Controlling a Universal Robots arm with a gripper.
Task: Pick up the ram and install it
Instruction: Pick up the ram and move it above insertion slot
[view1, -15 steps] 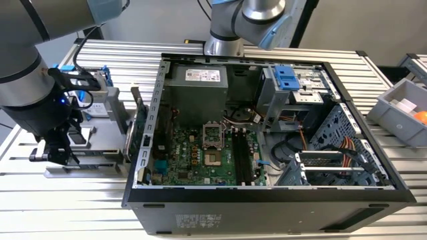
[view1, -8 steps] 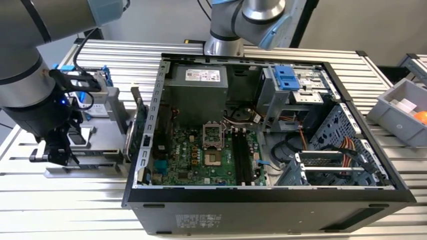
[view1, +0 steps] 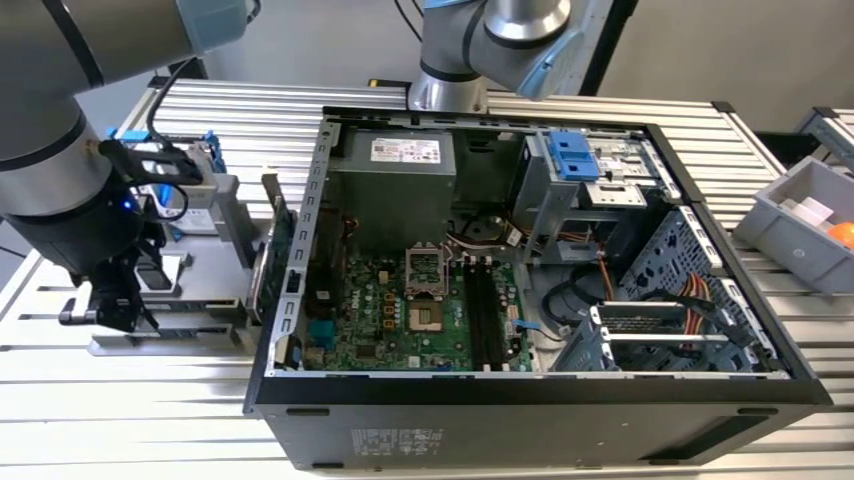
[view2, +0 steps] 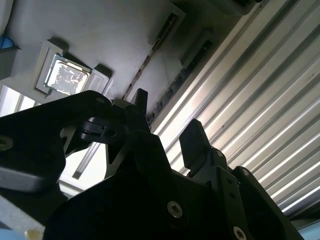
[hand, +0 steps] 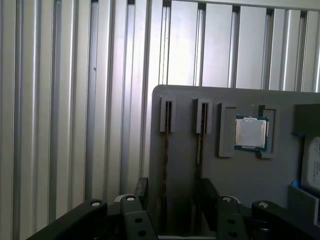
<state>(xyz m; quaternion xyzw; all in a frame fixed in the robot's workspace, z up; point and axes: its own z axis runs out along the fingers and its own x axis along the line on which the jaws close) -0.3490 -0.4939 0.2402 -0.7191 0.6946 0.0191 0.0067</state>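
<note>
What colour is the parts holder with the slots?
The parts holder is plain grey, clearest in the first wrist view.

My claw (hand: 175, 195) was matt black, dull and smooth. The desk (hand: 60, 100) under it was bare ribbed metal with a satin sheen. The holder tray (hand: 280, 170) looked like matt grey plastic, and the processor (hand: 251, 132) set in it had a bright metal lid. The computer case (view1: 534, 410) was black-painted metal.
</note>
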